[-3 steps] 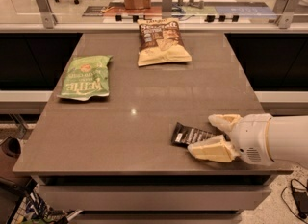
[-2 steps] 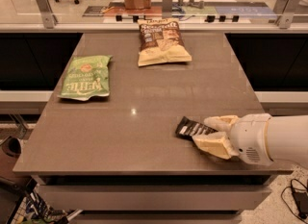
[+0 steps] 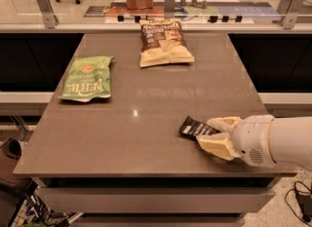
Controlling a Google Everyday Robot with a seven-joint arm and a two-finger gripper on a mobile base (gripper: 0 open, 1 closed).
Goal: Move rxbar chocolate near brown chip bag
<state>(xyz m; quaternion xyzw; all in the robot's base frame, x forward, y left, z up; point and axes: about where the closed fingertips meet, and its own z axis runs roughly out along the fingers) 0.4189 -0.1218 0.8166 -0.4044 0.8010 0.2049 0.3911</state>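
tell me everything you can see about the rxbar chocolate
The rxbar chocolate is a small flat black wrapper with white lettering blocks. It lies flat, turned at an angle, on the table near its front right edge. Its right end sits within the gripper, which reaches in from the right.

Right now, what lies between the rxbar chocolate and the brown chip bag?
Only bare tabletop between rxbar chocolate and brown chip bag, per the camera view. The pincer holds the bar near front right.
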